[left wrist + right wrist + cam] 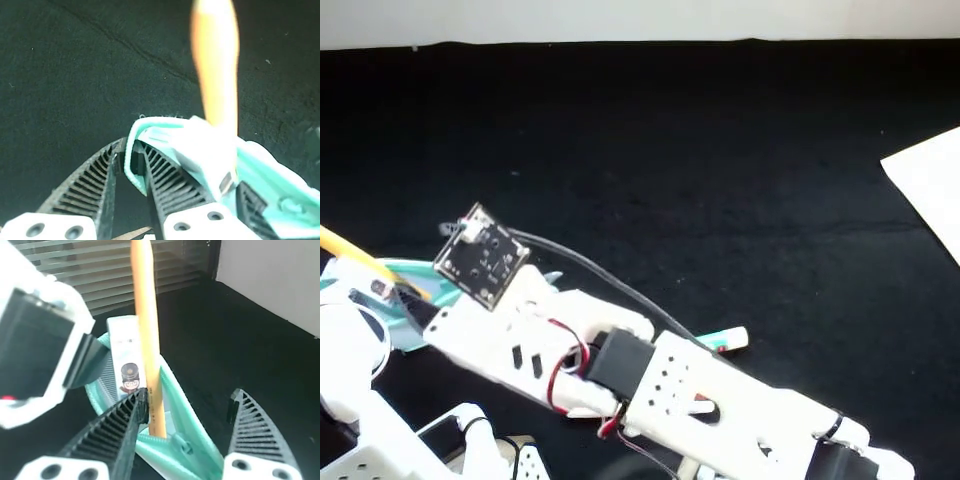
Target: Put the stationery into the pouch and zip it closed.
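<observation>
The right tool (190, 395) has its two black ribbed jaws well apart. The long yellow-orange wooden pencil (145, 315) leans against the inner face of one jaw and is not clamped. The pencil's lower end sits in the mouth of the soft mint-green zip pouch (195, 427), beside a small white rectangular box with a printed figure (122, 350) — most of the pencil's length stands out above the rim. The left tool (131, 147) is pinched together on the pouch's rim, apparently holding the mouth up and open.

By the look of it, the filling step is in hand and the zip is not yet drawn. The next move calls for tipping the pencil down and sliding it in lengthwise until it clears the opening, with the rim held taut.

In the high view the right arm stretches from the lower right of the frame toward the lower left, low over the black cloth-covered surface (700, 150). The left arm is folded in the lower left corner. A short white-and-teal stick-shaped item (725, 340) lies at lower centre, just beside the right arm — probably stationery not yet packed.
</observation>
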